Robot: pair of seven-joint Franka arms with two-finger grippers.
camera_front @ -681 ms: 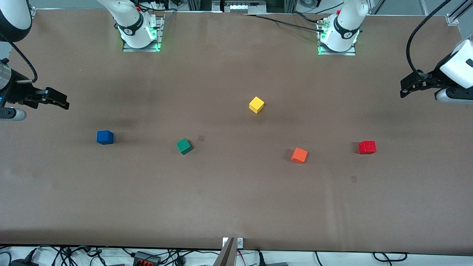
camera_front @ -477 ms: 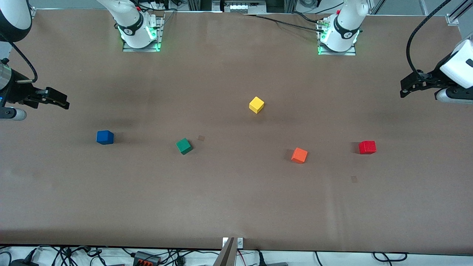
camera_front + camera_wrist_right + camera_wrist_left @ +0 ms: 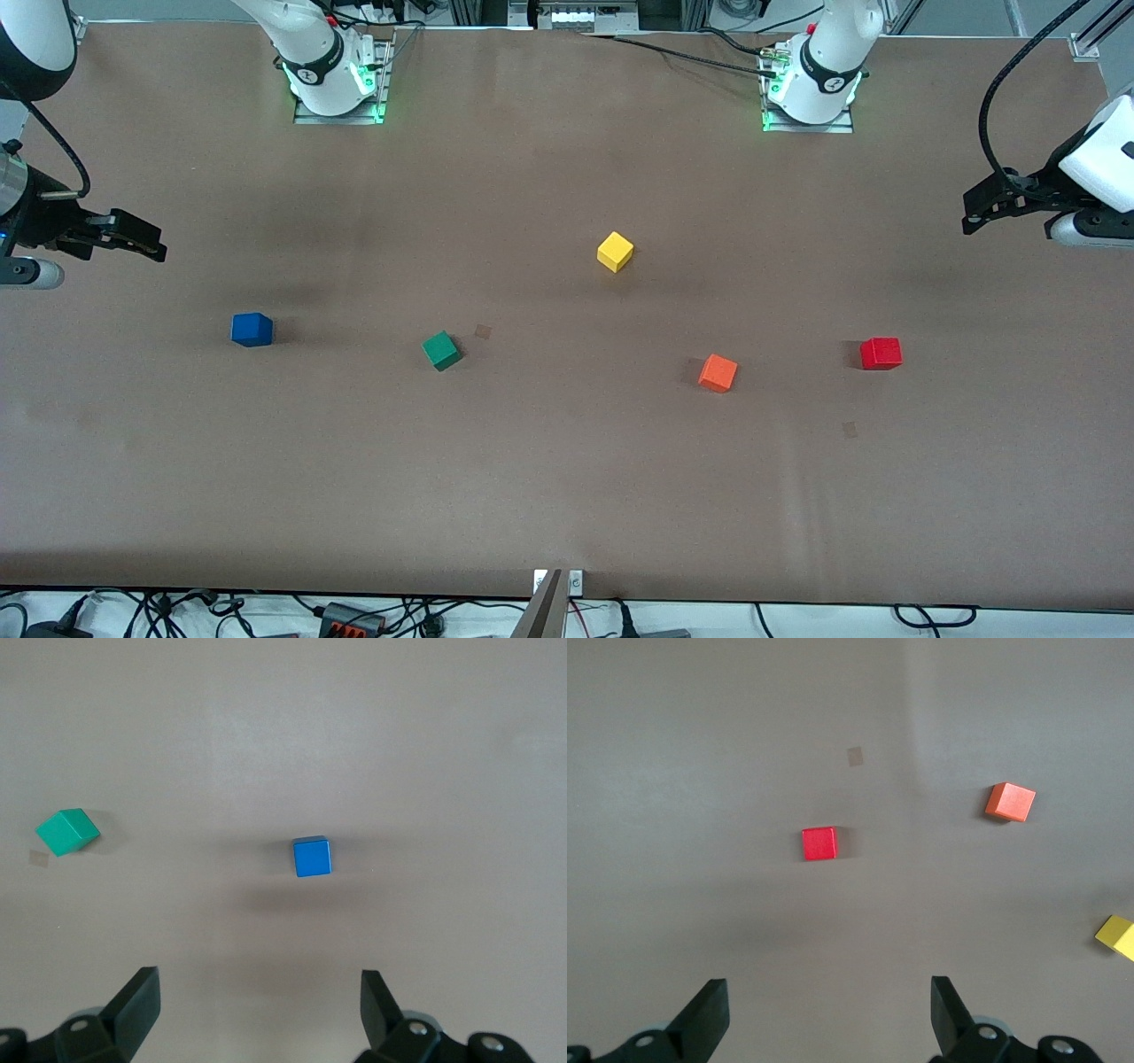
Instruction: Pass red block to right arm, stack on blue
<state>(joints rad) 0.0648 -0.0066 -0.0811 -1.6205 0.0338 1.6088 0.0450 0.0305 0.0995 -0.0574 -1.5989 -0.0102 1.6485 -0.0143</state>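
One brown table (image 3: 567, 496) fills the front view, and two white Franka arms stand on it, their bases along its edge farthest from the front camera. The right arm (image 3: 306, 49) and the left arm (image 3: 833, 53) are both cut off by the frame just above their bases, so the run of each arm to its wrist is out of sight.

There are two grippers. The left gripper (image 3: 973, 213) hangs in the air over the bare table at the left arm's end, partly cut by the picture's edge; in the left wrist view its two black fingers (image 3: 709, 1014) stand wide apart with nothing between them. The right gripper (image 3: 152, 246) hangs over the bare table at the right arm's end, jaws likewise spread and empty, as its fingers (image 3: 137, 1001) show in the right wrist view.

Five small cubes lie on the table, one of each colour, all well apart. The red block (image 3: 881, 353) rests toward the left arm's end, untouched. The blue cube (image 3: 252, 329) sits toward the right arm's end. Between them lie an orange cube (image 3: 718, 372) and a green cube (image 3: 440, 350), and a yellow cube (image 3: 615, 252) sits farther from the front camera than the others. In the left wrist view the yellow cube is cut by the frame.

Two faint small square marks show on the table, too small to identify.
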